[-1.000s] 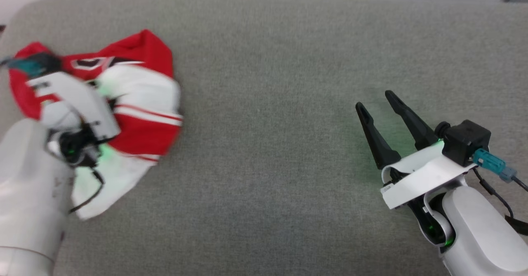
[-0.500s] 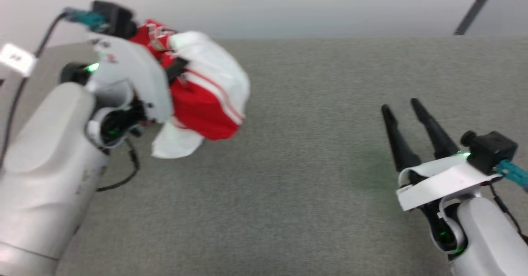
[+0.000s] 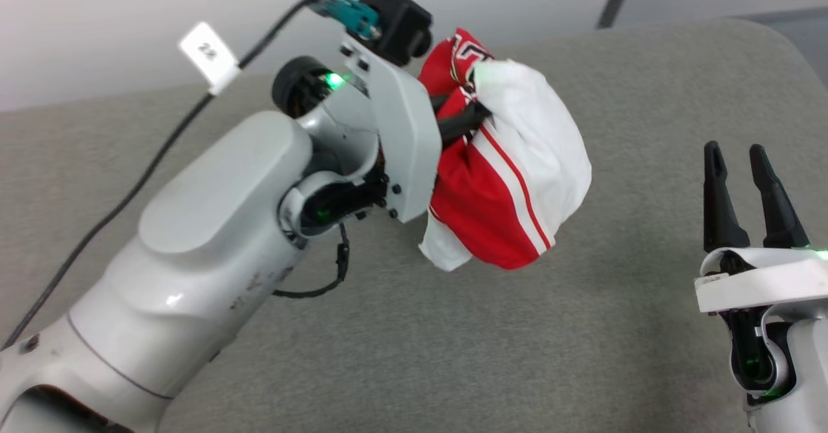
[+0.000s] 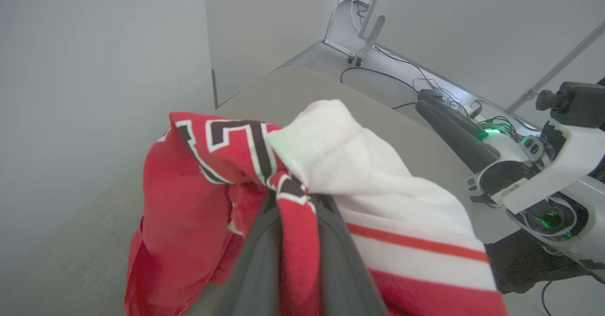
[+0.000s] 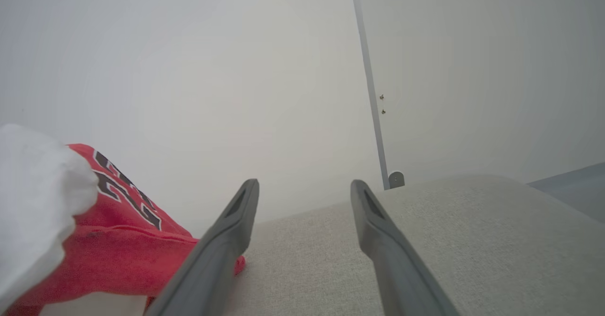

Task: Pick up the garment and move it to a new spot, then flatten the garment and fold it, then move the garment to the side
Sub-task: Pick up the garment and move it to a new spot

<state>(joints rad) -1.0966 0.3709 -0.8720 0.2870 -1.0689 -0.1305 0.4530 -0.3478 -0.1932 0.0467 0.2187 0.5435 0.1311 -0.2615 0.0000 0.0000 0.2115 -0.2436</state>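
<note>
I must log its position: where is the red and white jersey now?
In the head view the jersey hangs bunched near the centre, over the grey surface, pinched in the left end effector.

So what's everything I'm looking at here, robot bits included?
Red jersey T-shirt with white sleeves and black number: one, red, white and black, bunched, hanging from the left gripper.
Grey fabric-covered surface: one, grey, beneath both arms.
White paper tag: one, white, on the black cable.
Black cable: one, black, beside the left arm.
Floor cables: several, dark, beyond the surface.
Left gripper: one, dark, shut on the T-shirt.
Right gripper: one, dark, open, empty, at right.
</note>
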